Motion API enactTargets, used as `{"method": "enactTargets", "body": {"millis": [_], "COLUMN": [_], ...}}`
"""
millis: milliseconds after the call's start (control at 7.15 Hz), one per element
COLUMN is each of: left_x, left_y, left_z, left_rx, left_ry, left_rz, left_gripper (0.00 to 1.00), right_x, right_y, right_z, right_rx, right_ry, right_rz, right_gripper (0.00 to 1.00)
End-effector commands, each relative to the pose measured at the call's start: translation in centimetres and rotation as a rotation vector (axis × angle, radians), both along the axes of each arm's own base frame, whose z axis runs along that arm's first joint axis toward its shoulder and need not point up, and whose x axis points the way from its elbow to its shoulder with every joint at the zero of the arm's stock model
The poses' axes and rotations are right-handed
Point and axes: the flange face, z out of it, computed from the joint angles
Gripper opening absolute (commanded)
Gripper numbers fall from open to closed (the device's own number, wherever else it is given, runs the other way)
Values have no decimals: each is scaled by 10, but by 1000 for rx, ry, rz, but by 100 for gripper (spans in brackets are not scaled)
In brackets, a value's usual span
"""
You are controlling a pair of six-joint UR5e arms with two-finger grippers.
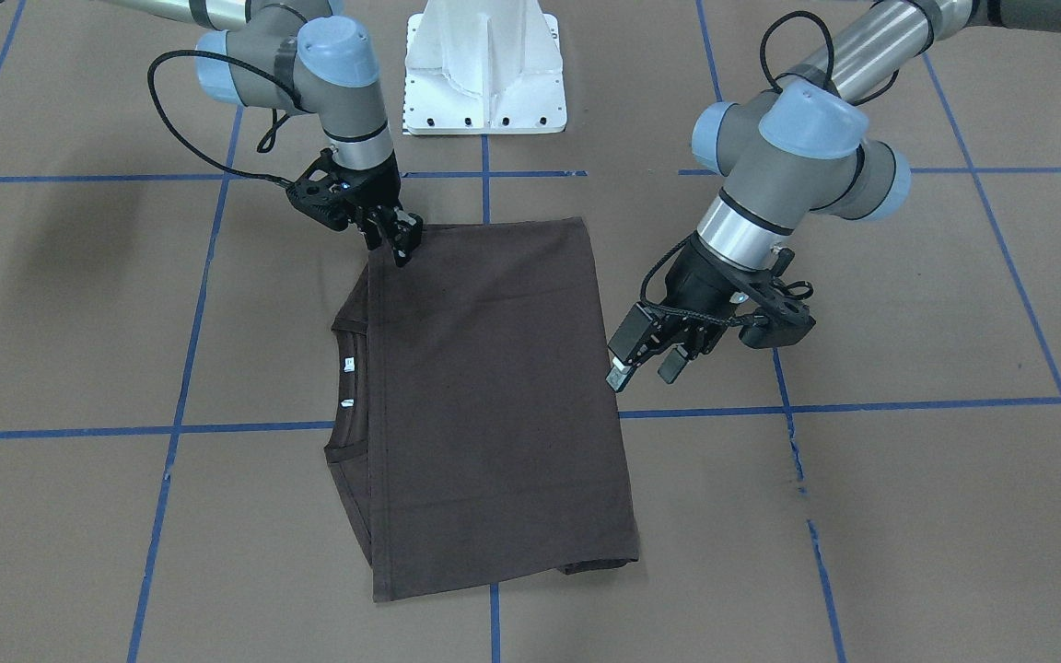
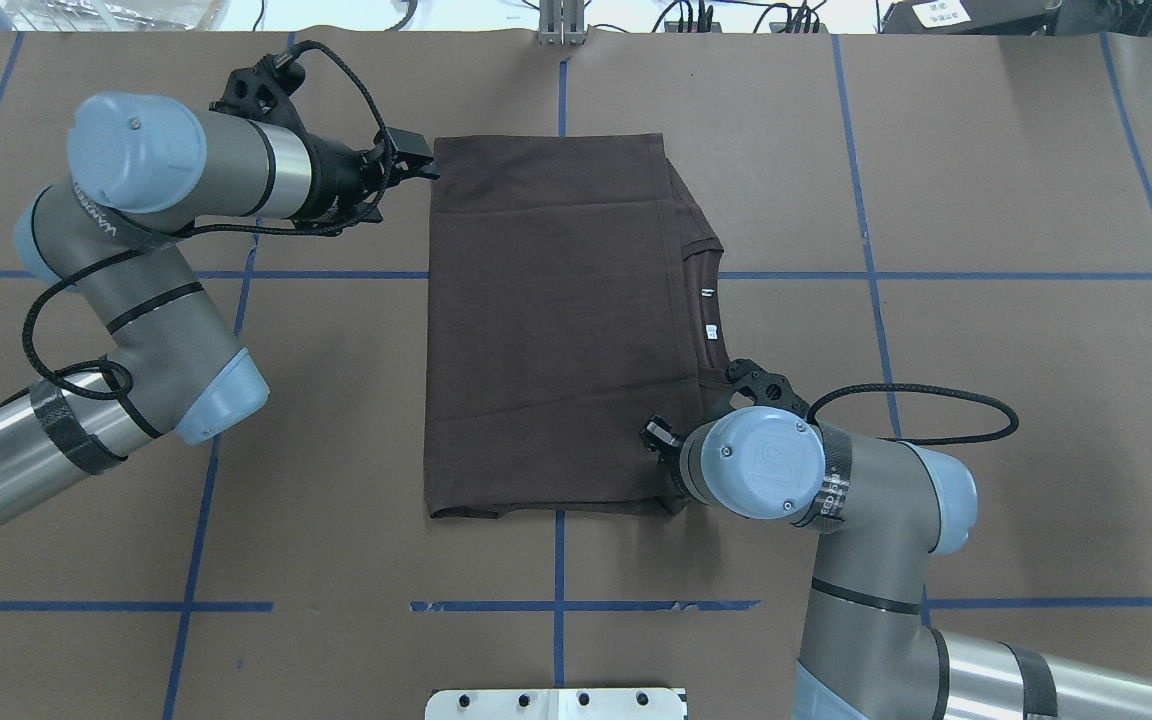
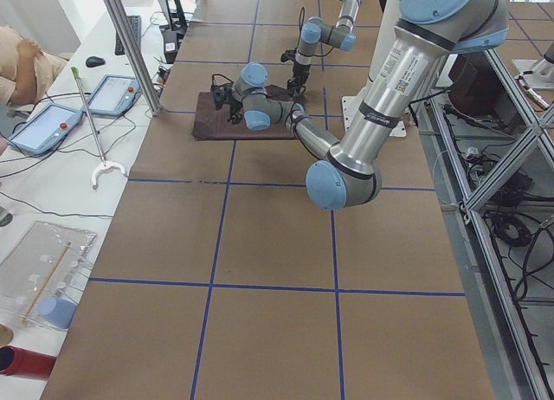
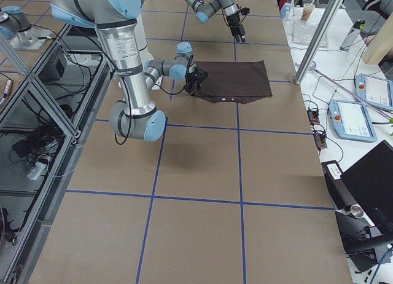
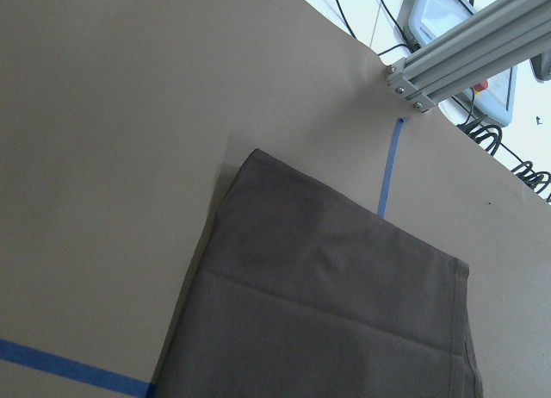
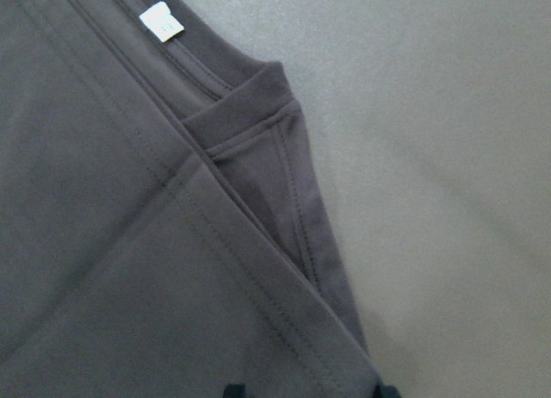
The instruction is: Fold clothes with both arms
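Two-armed fold, T-shirt (image 1: 494,387) folded flat on table (image 1: 908,516).
Hovered with left gripper (image 1: 647,366) splayed beside edge; right gripper (image 1: 400,244) was down at near corner. Needed matched, level pinches.

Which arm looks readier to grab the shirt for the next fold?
Probably the right: the right claw is down at a corner of the dark brown folded T-shirt. The left claw hangs open beside the opposite edge.

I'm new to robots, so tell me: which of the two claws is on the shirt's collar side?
The right claw, at the shirt's corner on the side where the collar peeks out. The left claw hangs beside the opposite, plain edge.
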Motion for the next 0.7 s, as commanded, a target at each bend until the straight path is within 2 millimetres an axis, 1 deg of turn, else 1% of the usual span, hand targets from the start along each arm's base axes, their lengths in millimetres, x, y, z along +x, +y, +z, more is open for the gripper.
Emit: {"method": "enactTargets", "body": {"millis": [0, 140, 280, 420, 560], "left_x": [-1, -1, -1, -2, -7], "left_y": [1, 1, 1, 2, 12], "left_z": [0, 0, 0, -1, -2], "left_rx": [0, 0, 0, 0, -43], "left_ry": [2, 2, 2, 4, 41], "left_rz": [0, 0, 0, -1, -12], "left_gripper": [91, 91, 91, 91, 91], "right_x": [-1, 0, -2, -1, 4], "right_y": [0, 1, 1, -1, 0], "right_z": [0, -1, -12, -15, -22], "right_rx": [6, 7, 7, 9, 14], "right_ry": [1, -2, -14, -19, -36], "right_rz": [-6, -13, -15, -14, -12], "right_gripper": [0, 0, 0, 0, 0]}}
